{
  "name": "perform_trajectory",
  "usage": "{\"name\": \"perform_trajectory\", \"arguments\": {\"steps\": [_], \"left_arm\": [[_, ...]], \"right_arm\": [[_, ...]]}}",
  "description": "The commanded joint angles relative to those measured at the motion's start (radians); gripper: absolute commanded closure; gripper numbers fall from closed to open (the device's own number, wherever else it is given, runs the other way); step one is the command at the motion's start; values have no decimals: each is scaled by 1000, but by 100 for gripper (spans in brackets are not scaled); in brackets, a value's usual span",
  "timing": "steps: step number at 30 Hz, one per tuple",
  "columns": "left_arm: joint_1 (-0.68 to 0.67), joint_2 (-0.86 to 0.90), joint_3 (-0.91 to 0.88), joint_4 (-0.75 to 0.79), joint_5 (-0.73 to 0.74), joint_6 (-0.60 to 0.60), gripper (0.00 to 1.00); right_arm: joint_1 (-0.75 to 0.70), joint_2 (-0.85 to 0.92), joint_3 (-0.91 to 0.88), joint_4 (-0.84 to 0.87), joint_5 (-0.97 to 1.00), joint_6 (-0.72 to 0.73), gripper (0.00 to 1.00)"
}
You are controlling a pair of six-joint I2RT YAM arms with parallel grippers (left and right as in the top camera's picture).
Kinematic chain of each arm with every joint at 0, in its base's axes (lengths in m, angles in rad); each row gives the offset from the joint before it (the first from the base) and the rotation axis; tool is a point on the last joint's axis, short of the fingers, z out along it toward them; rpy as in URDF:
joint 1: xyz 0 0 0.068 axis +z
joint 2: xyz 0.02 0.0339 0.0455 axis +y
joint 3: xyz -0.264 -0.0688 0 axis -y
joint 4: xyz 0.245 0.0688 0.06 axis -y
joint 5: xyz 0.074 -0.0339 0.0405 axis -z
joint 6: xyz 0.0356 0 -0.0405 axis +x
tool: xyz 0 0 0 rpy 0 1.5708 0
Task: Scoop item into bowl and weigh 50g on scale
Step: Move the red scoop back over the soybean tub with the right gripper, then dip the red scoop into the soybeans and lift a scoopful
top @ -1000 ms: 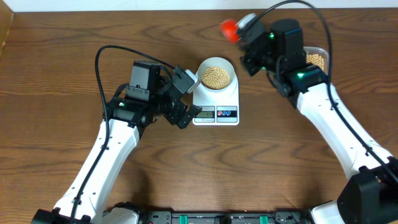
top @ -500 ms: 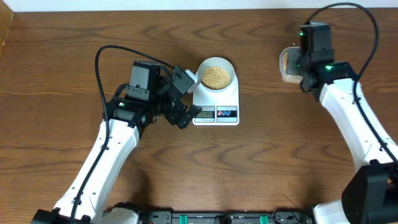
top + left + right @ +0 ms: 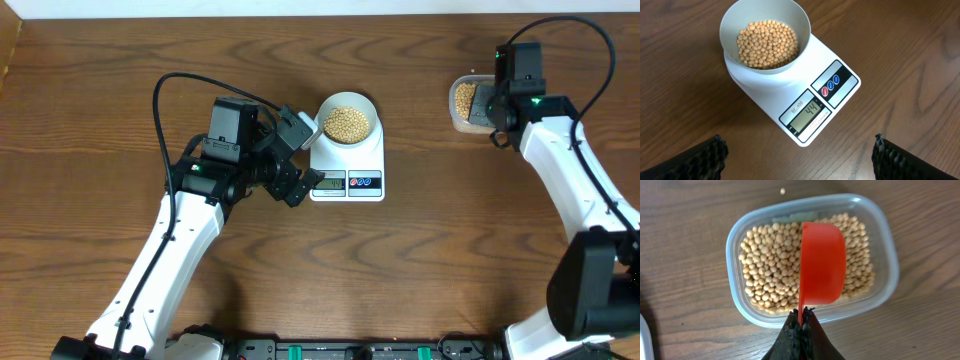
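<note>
Red scoop [image 3: 822,262] is hanging over a clear tub [image 3: 887,265] at the far right of the table [image 3: 100,100], its thin handle pinched between the fully closed fingers of the right gripper [image 3: 801,322]; whether its cup is touching what lies below cannot be told. Tan beans [image 3: 767,44] are covering the bottom of the white bowl [image 3: 732,20], which is sitting on the far end of the scale [image 3: 840,107] near the table's middle, and more of them are lying across the tub's floor. The scale's display [image 3: 810,112] is reading 44, with three round buttons [image 3: 825,91], one red and two blue, just beside it. Left gripper [image 3: 800,157] is hovering just left of the scale with its jaws spread wide and nothing between them, its dark fingertips [image 3: 705,157] showing at the lower corners of the wrist view. One stray bean [image 3: 783,191] is lying on the wood just beyond the tub
</note>
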Motion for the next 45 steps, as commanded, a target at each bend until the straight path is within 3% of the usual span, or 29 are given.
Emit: {"name": "perform_trajectory", "arguments": {"steps": [1, 13, 29, 35, 45], "left_arm": [[0, 0, -7, -1, 6, 10, 5], [0, 0, -7, -1, 6, 10, 5], [0, 0, -7, -1, 6, 10, 5], [0, 0, -7, -1, 6, 10, 5], [0, 0, -7, -1, 6, 10, 5]], "right_arm": [[-3, 17, 0, 4, -32, 17, 99], [-21, 60, 0, 28, -162, 24, 99], [-172, 60, 0, 64, -443, 48, 99], [-196, 60, 0, 54, -434, 37, 99], [-197, 60, 0, 50, -332, -120, 99]]}}
